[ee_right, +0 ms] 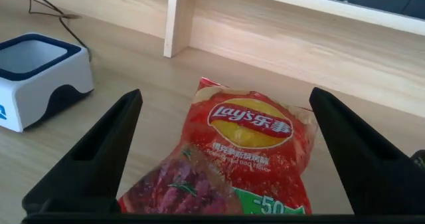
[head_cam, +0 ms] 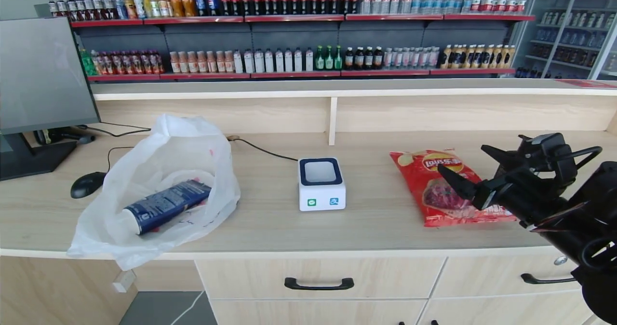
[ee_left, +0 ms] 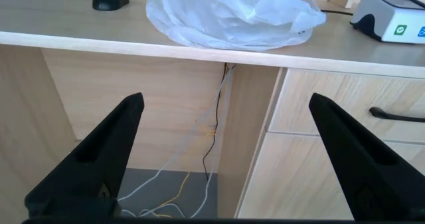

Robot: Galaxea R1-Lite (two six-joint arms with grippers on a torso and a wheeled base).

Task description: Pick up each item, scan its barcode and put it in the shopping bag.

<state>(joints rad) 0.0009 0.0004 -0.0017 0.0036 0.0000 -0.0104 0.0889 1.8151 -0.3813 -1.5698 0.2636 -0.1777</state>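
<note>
Currently my right gripper [head_cam: 460,158] is hovering just above the red bag of potato chips [head_cam: 424,195], jaws spread wide and holding nothing; I judge it is lining up for the pick. The chips are lying flat, face up, on the surface [head_cam: 270,223] to the right of the white scanner [head_cam: 321,184], so the barcode is probably underneath. The white plastic shopping bag [head_cam: 159,170] is slumping open at far left, with a dark blue package [head_cam: 166,204] lying inside. My left gripper [ee_left: 224,98], also spread and empty, is hanging low before the surface's front edge, out of the way.
</note>
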